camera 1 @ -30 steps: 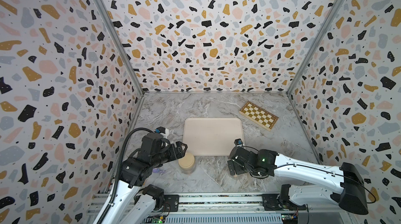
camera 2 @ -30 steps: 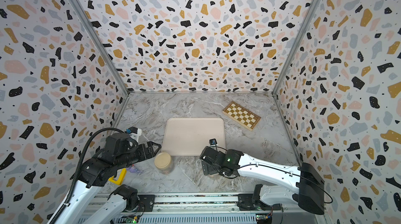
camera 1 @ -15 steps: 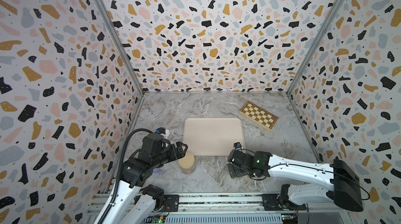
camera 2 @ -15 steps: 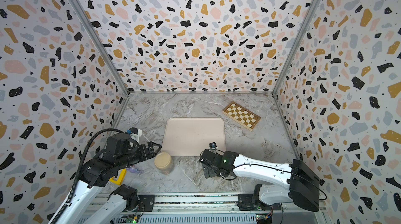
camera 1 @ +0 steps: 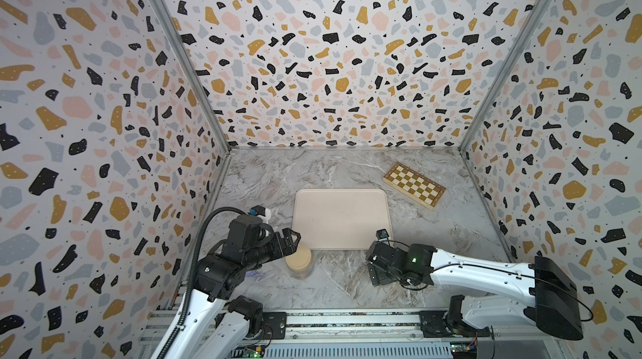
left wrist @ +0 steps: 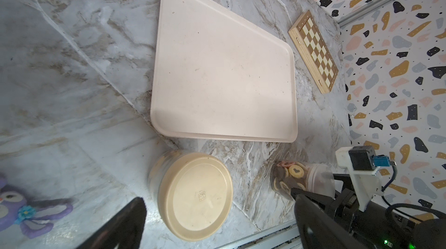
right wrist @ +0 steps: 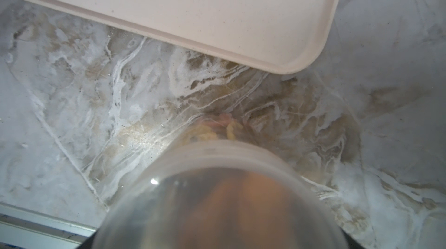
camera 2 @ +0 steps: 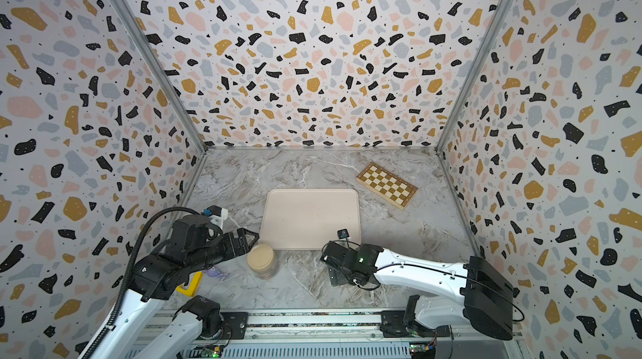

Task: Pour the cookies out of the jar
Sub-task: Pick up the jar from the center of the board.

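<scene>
Right gripper [camera 1: 372, 268] sits low on the marble table at a clear plastic jar [left wrist: 289, 180] standing upright; whether it has clamped the jar cannot be told. Small golden, brown and pink cookies [left wrist: 295, 171] are inside the jar. A beige rectangular tray [left wrist: 217, 67] lies just beyond. Left gripper [camera 1: 291, 240] is spread wide and holds nothing. Risk: the smooth round jar may roll or slip from a loose pinch, and cookies would then spill short of the tray.

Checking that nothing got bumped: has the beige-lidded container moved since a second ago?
No. The beige-lidded container stands in the same spot, just off the near left corner of the tray, in both top views.
</scene>
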`<state>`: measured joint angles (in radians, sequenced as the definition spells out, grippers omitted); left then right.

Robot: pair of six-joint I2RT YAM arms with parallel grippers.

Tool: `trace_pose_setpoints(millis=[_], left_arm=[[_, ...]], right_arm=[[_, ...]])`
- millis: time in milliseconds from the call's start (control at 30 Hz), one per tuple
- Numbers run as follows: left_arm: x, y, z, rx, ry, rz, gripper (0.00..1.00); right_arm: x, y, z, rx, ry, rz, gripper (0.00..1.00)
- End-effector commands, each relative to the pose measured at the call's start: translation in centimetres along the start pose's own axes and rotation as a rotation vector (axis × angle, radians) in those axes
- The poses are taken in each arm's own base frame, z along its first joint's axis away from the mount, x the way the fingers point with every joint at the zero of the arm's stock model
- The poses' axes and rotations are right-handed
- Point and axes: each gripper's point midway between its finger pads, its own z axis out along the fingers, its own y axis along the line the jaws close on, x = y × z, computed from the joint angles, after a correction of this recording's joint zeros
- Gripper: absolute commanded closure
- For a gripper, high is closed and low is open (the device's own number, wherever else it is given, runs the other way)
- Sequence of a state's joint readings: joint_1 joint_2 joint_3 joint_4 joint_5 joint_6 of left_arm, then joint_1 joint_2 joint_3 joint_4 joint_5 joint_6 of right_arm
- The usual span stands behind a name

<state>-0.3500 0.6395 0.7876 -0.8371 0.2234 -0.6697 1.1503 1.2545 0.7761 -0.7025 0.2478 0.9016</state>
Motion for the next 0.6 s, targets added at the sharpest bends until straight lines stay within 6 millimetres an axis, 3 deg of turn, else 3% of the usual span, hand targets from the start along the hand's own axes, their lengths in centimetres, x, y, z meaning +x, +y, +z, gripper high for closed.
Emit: trace_pose_setpoints(millis=[0,333,567], left_arm=[[0.0,0.2,0.1,-0.004,-0.007,0.014,0.04],[-0.2,0.5,-0.2,-0.032,-0.017,0.015,0.04],[-0.9,-0.8,-0.1,0.014,-0.02,-0.008,0.03]], right_arm=[[0.1,-0.5,-0.4,0.006,-0.01,0.015,0.13],[-0.6,-0.3,-1.5,-0.026,-0.043,0.033,0.29],[-2.0,0.2,-3.9,-0.089,-0.109,0.068,0.32]])
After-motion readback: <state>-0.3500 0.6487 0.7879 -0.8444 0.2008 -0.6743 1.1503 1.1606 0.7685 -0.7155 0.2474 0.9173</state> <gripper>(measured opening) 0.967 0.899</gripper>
